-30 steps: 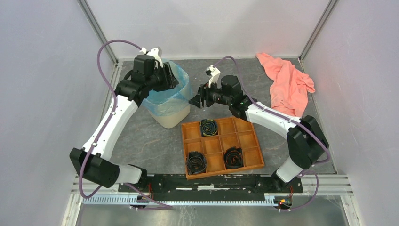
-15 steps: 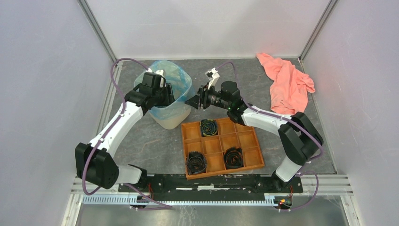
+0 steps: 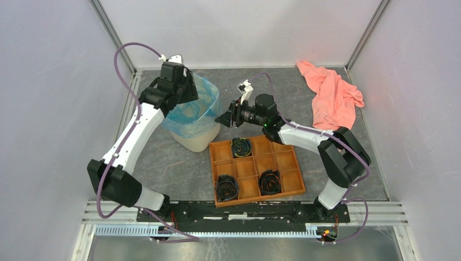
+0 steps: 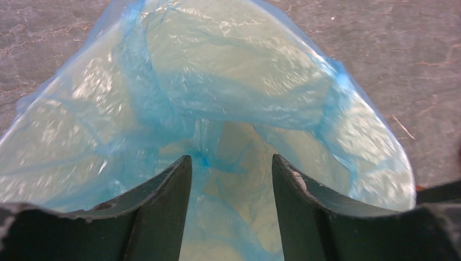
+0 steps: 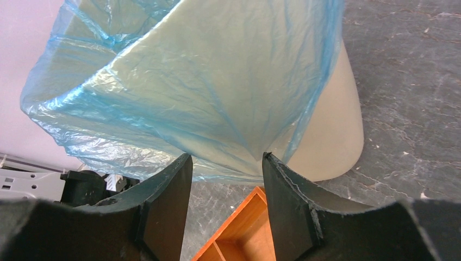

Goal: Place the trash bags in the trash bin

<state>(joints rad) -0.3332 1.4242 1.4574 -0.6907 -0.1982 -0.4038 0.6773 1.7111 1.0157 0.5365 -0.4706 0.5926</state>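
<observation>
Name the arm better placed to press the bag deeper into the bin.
Left, probably. The left gripper hangs open over the trash bin, fingers aimed into the trash bag. The right gripper sits outside the wall, at the bag's hem.

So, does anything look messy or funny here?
Yes. The blue trash bag sits crooked on the cream bin: it hangs loose and crumpled down the outside on one side instead of fitting snugly round the rim. A pink cloth also lies rumpled in the far right corner.

Trash bin (image 3: 198, 139) rim beneath trash bag (image 3: 190, 111)
</observation>
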